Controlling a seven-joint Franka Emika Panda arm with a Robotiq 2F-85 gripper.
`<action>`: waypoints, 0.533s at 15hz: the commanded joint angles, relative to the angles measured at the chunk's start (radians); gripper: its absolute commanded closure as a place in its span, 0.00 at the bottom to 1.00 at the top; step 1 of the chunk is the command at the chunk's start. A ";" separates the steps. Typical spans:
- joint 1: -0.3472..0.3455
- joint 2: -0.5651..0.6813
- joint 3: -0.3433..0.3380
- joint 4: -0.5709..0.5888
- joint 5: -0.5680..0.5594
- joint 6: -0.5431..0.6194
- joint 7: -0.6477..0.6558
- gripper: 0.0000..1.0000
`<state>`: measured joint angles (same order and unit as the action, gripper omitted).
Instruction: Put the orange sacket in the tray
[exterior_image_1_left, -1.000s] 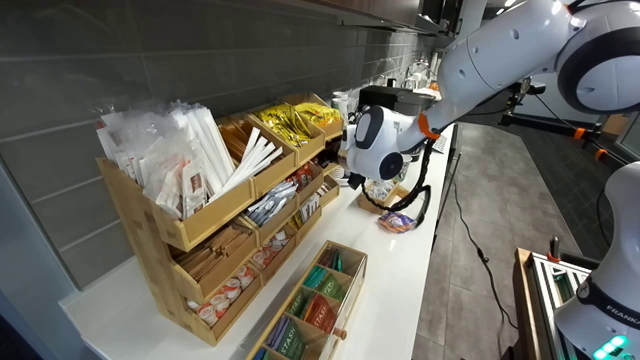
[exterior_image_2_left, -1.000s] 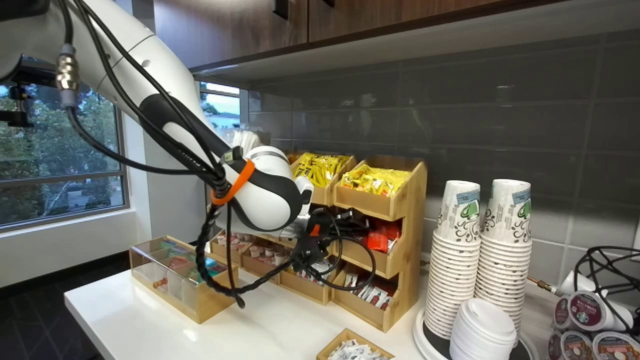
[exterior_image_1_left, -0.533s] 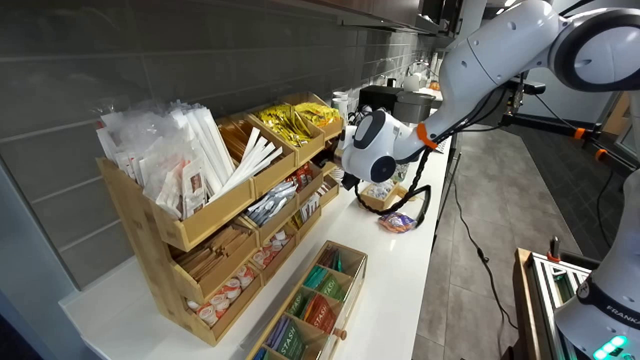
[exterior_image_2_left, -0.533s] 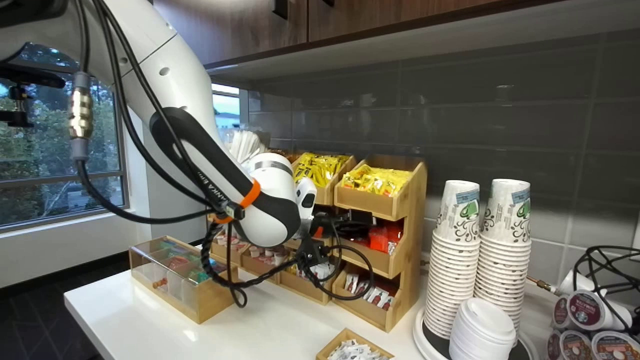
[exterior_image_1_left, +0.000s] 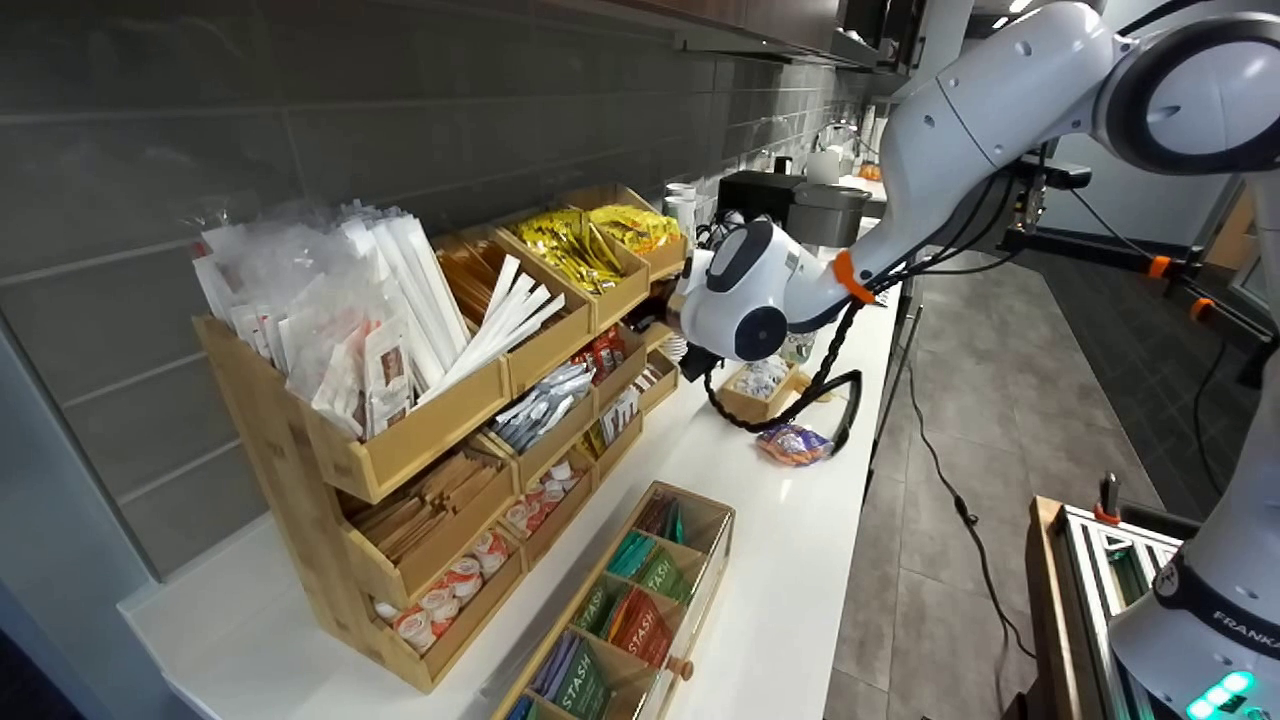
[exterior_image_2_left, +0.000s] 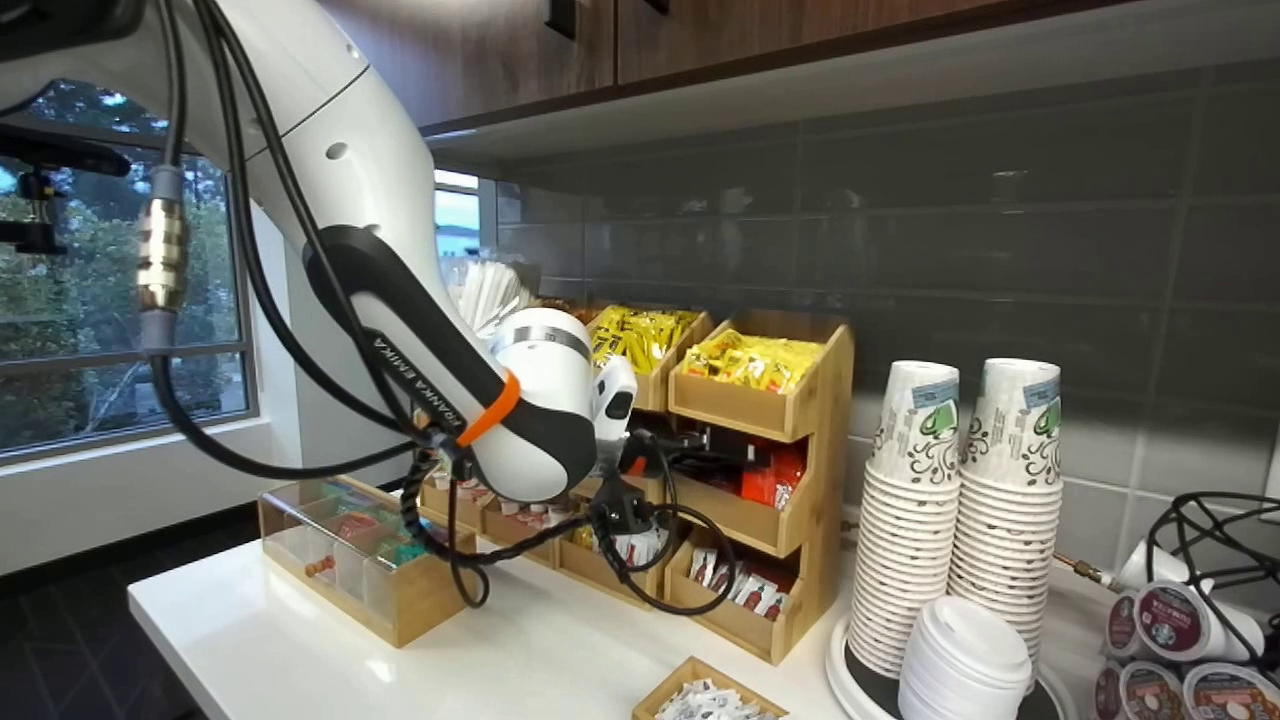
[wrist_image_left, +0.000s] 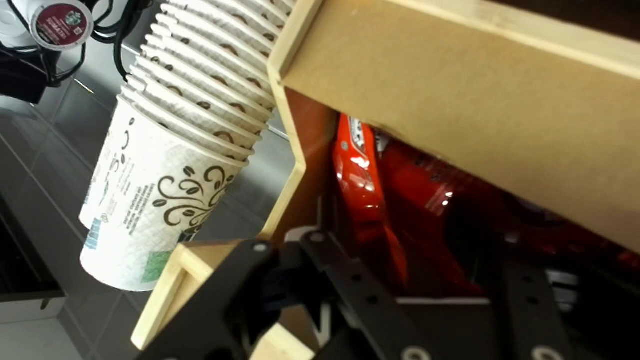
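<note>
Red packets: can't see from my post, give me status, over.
Fingers apart at middle-tier bin. Red packets inside, none visibly gripped. Upper bin close overhead, may crowd the lift.

Break-room coffee kitchenette: wooden condiment organizer (exterior_image_2_left: 828, 490) on white worktop (exterior_image_2_left: 520, 655), tiled wall (exterior_image_2_left: 1080, 270) behind it, wood-grain cabinets (exterior_image_2_left: 460, 70) above; Stash tea box (exterior_image_2_left: 428, 605) in front of organizer, paper-cup stacks (exterior_image_2_left: 908, 540) beside it, Starbucks pod (exterior_image_2_left: 1175, 620) farther off.

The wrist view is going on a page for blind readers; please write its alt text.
A dark gripper, its jaws apart, points into a wooden compartment of glossy red packets. To the left, stacked patterned paper cups slant across the picture, and a maroon-topped pod shows at top left.
</note>
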<state>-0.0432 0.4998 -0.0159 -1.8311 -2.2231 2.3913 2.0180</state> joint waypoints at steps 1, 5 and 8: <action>-0.029 -0.009 0.036 -0.010 0.057 -0.024 -0.012 0.71; -0.034 -0.018 0.042 -0.015 0.072 -0.037 0.007 0.78; -0.035 -0.022 0.044 -0.015 0.073 -0.042 0.012 0.47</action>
<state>-0.0665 0.4903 0.0070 -1.8309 -2.1734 2.3807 2.0226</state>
